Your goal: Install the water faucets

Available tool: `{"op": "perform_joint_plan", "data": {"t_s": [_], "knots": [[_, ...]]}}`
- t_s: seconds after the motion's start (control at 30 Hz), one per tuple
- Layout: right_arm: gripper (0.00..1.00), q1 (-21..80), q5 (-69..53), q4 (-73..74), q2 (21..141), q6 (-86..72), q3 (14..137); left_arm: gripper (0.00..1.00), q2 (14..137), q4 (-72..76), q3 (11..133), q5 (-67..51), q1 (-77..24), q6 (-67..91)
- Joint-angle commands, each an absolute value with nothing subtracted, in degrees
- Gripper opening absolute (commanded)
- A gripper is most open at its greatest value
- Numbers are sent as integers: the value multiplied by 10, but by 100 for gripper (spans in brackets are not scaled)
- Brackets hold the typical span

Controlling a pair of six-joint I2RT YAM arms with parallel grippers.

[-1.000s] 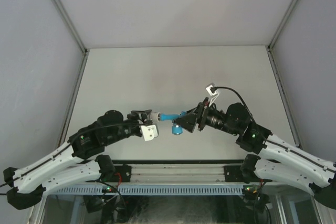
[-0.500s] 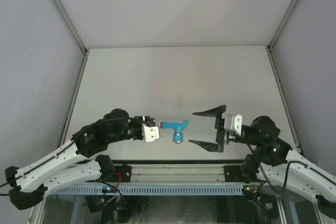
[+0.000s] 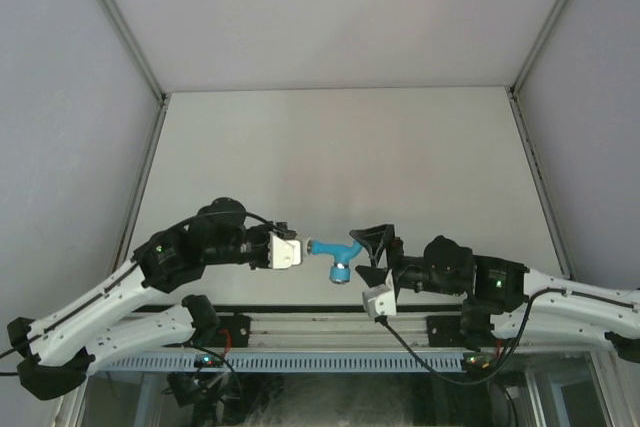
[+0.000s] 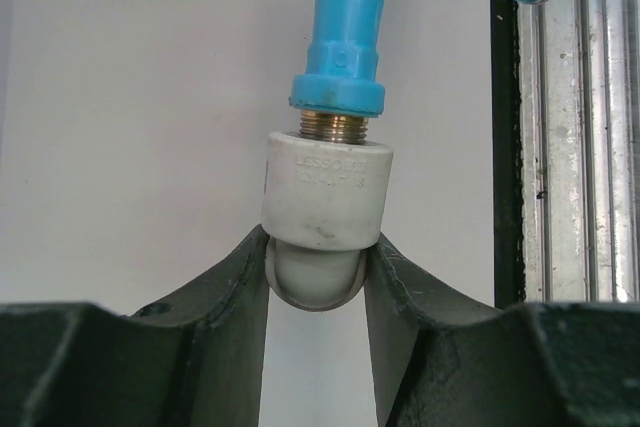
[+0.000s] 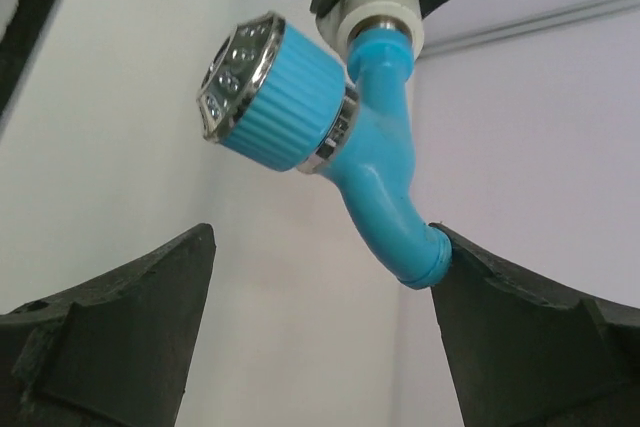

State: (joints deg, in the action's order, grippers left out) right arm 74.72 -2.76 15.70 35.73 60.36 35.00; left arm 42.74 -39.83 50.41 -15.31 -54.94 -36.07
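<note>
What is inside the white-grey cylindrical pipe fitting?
The metal threaded end of the bright blue plastic tap enters the white-grey pipe fitting; a few turns show, the rest is covered.

Table [image 3: 330,137]: flat off-white top (matte finish), metal side rails [image 3: 143,172], arms' mounting rail [image 3: 330,332] along near edge.

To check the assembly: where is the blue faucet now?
In the top view the blue faucet is at the near middle, screwed into the white fitting that the left fingers hold, its spout between the open right fingers.
</note>
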Motion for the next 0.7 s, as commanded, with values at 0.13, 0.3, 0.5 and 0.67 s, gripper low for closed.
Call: {"op": "perform_joint_plan", "data": {"t_s": [0.13, 0.3, 0.5, 0.67], "knots": [[81, 800, 88, 88, 384, 719, 359, 0, 433, -403, 556, -196, -543, -353], [72, 812, 72, 35, 391, 740, 344, 0, 438, -402, 553, -198, -543, -351], [39, 829, 17, 23, 381, 709, 343, 0, 439, -389, 547, -192, -543, -347], [12, 829, -18, 29, 374, 637, 343, 0, 431, -364, 537, -189, -543, -343]]}}
